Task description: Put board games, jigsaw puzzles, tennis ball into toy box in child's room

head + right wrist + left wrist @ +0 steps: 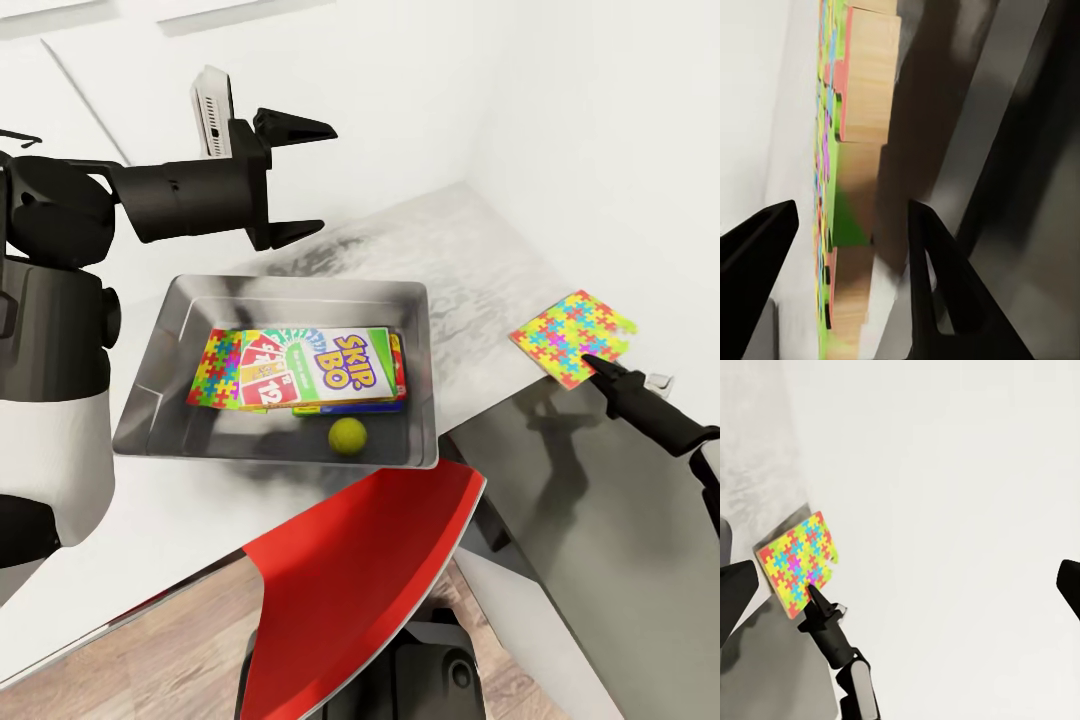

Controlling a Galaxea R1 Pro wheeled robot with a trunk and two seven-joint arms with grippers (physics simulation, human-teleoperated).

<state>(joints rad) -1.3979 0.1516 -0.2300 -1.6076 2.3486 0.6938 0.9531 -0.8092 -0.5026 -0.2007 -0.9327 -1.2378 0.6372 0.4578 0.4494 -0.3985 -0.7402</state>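
The grey toy box (300,288) sits on the pale mottled table (480,260). Inside it lie a Skip-Bo board game (335,365), a colourful jigsaw puzzle (215,368) and a yellow-green tennis ball (348,436); edges of other flat boxes peek out under the Skip-Bo. My left gripper (328,178) (904,585) hangs open and empty above the box's far rim. A second jigsaw puzzle (570,335) (795,559) (866,82) overhangs the table's right edge by the wall. My right gripper (597,362) (811,591) (851,217) is open, its fingers straddling that puzzle's edge with small gaps on each side.
A lower dark grey desk (600,540) adjoins the table below the overhanging puzzle. A red chair back (370,570) stands in front of me over the wood floor. White walls close off the table's far and right sides.
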